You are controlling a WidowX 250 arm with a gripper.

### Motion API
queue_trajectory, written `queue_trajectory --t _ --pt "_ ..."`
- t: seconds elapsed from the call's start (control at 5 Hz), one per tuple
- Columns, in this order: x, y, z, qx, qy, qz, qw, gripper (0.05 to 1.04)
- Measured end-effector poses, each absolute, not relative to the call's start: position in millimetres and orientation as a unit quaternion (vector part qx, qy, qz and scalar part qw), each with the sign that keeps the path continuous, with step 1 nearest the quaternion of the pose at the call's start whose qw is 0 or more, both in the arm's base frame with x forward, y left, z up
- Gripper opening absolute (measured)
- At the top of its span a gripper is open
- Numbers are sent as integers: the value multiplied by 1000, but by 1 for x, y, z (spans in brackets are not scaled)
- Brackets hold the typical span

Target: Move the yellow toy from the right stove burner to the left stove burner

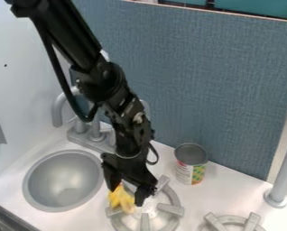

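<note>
The black gripper hangs down over the left stove burner, right of the sink basin. Directly below it and touching or nearly touching it is a yellow, soft-looking thing with an uneven shape, at the burner's left side. Part of this yellow thing is hidden behind the gripper, and whether it is held or rests on the burner is unclear.
An opened tin can with a colourful label stands behind the burner, to the right. The round grey sink lies at left, its grey faucet behind. A second burner and a grey post are at right; a blue panel rises behind.
</note>
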State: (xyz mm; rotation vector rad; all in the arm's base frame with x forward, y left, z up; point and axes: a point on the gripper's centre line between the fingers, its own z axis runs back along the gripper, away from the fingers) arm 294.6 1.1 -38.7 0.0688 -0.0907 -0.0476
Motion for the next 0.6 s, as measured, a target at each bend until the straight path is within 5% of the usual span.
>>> queue_trajectory --t 0.2,0.6 --pt "283 -7 -28 13 -2 -64 998 1001" --pt "225 -32 3 26 111 -126 985 1001"
